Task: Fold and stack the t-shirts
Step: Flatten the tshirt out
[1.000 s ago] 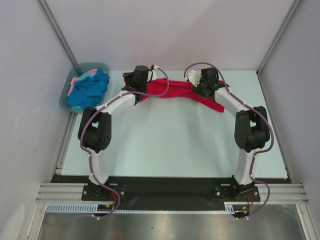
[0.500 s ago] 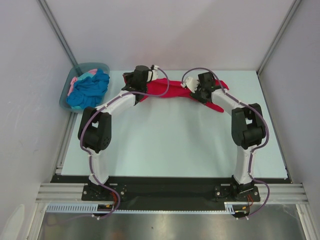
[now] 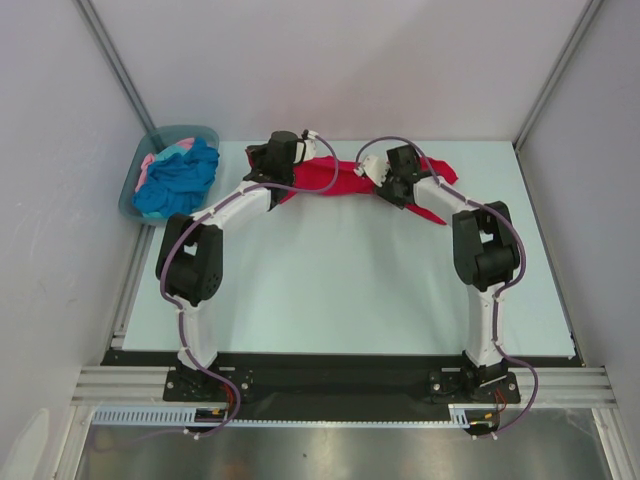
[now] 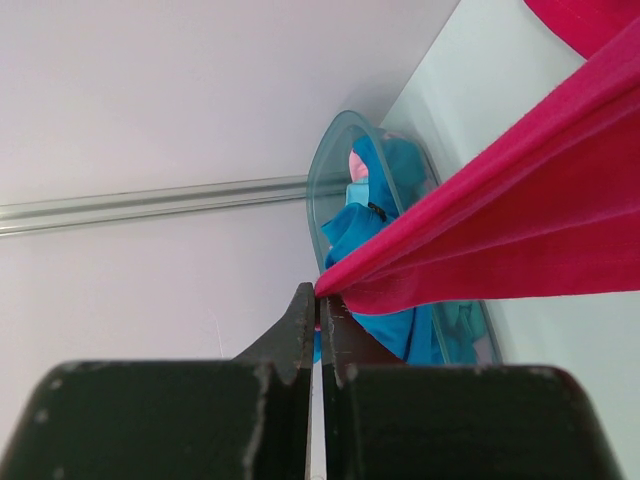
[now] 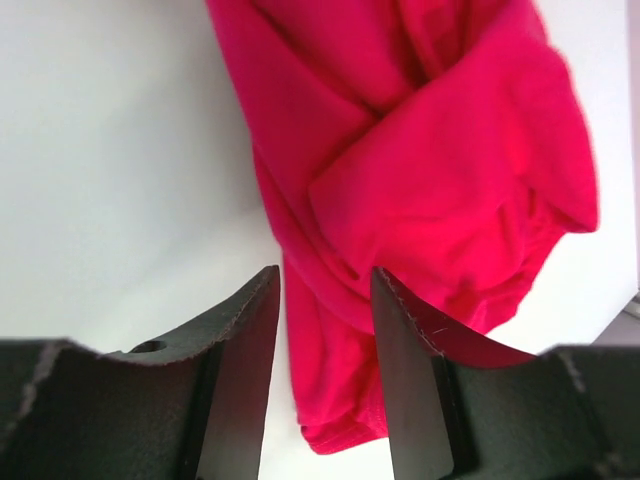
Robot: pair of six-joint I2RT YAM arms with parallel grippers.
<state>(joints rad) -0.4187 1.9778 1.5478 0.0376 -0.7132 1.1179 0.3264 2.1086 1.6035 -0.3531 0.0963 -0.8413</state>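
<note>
The left gripper (image 4: 318, 305) is seen pinched tight on an edge of the crimson t-shirt (image 4: 520, 240), and from that pinch the cloth is pulled taut, up off the table (image 3: 330, 280). From above, the shirt is drawn into a long, rope-like band whose long axis runs left to right across the far part of the table, with the left end held at the left gripper and the right end left bunched and drooping toward the near right. The right gripper (image 5: 323, 285) is held with its fingers apart, astride a fold of that bunched end, and bare table is seen between the left finger and the cloth. Beyond the left gripper, at the far left corner, the turquoise t-shirt (image 3: 180, 185) and the pale pink t-shirt (image 3: 150, 165) are heaped in the grey-teal tub (image 3: 135, 190). Against a second ago, the right arm has been swung inward to the left, more of the shirt's right end is now uncovered behind it, and the left arm has not been moved.
</note>
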